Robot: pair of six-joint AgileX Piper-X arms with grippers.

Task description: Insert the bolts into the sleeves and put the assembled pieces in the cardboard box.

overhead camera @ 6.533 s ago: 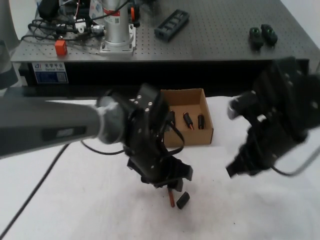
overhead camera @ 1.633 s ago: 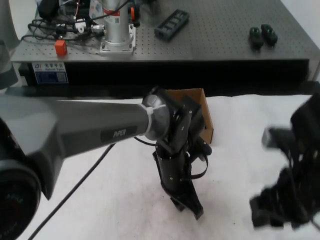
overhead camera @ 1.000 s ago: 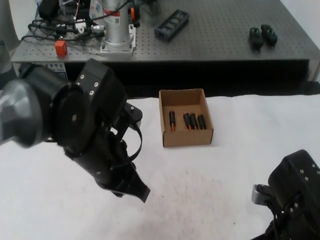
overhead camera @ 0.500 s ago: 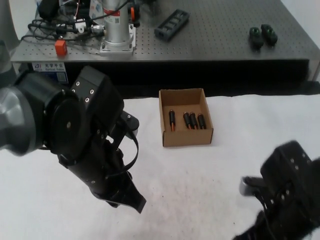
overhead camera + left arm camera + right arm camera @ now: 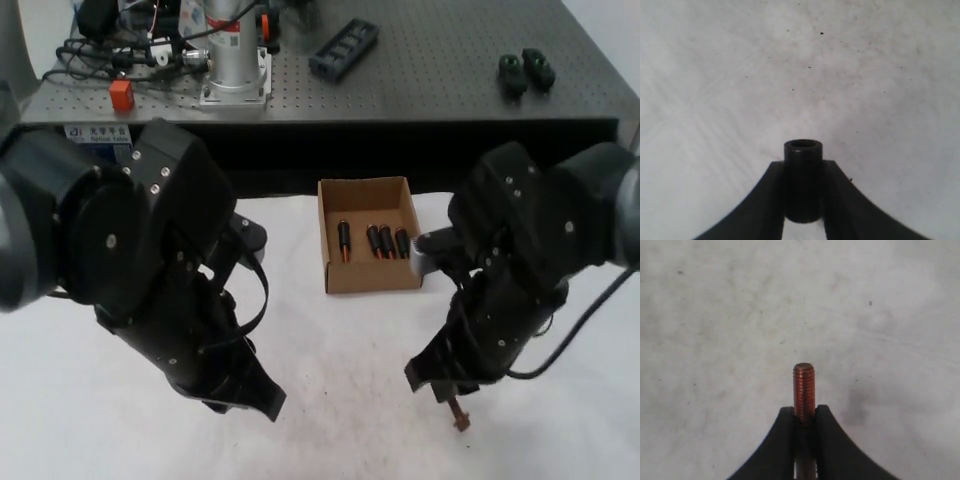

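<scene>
My left gripper is shut on a black sleeve, whose open bore faces towards the camera over the white cloth. My right gripper is shut on a copper-coloured threaded bolt that sticks out past the fingertips. In the high view the left arm hangs over the cloth at the left. At the right the right arm holds the bolt pointing down. The cardboard box stands between them at the back, with several assembled pieces inside.
White cloth covers the near bench. Behind the box runs a dark perforated table with a metal post, cables, an orange block and a black tray.
The right arm has risen from the bottom right corner and swung in towards the middle, bolt now showing below it. The left arm has shifted slightly.
</scene>
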